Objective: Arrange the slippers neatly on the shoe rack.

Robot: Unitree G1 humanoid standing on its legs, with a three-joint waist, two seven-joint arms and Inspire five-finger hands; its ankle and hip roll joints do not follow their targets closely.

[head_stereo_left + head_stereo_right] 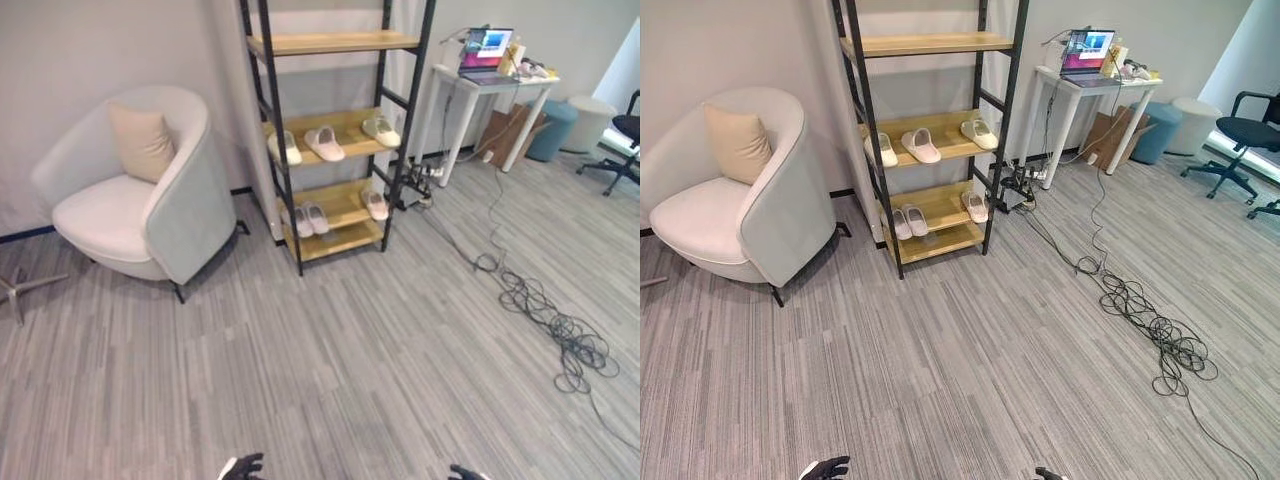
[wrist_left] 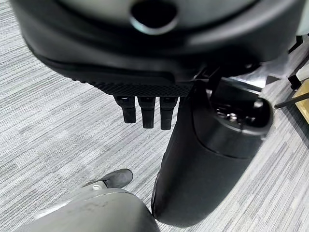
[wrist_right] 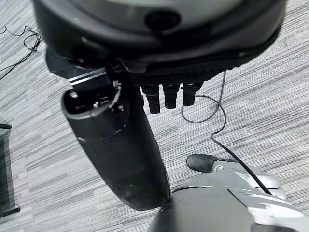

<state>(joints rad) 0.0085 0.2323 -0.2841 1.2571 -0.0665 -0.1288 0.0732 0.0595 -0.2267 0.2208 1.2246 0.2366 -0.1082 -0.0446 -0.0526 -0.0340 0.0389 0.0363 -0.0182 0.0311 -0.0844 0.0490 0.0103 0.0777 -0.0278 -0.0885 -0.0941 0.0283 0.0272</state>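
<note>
Left eye view has the armchair with its beige cushion sitting off to the left, and just right of it stands the shoe rack, well ahead of the robot across open carpet. On the middle shelf, three pale slippers lie spread out, their long axes angled differently; on the lower shelf a close pair sits at the left end and a lone slipper at the right. Further right, a white desk carries an open laptop, with a cable tangle strewn over the floor. Down at the near edge, the left hand and the right hand just peek in, both well short of the rack and about equally far from it. In the wrist views each hand hangs relaxed, fingers straight and holding nothing; same on the right. Judging from this, closing the distance straight ahead comes first.
</note>
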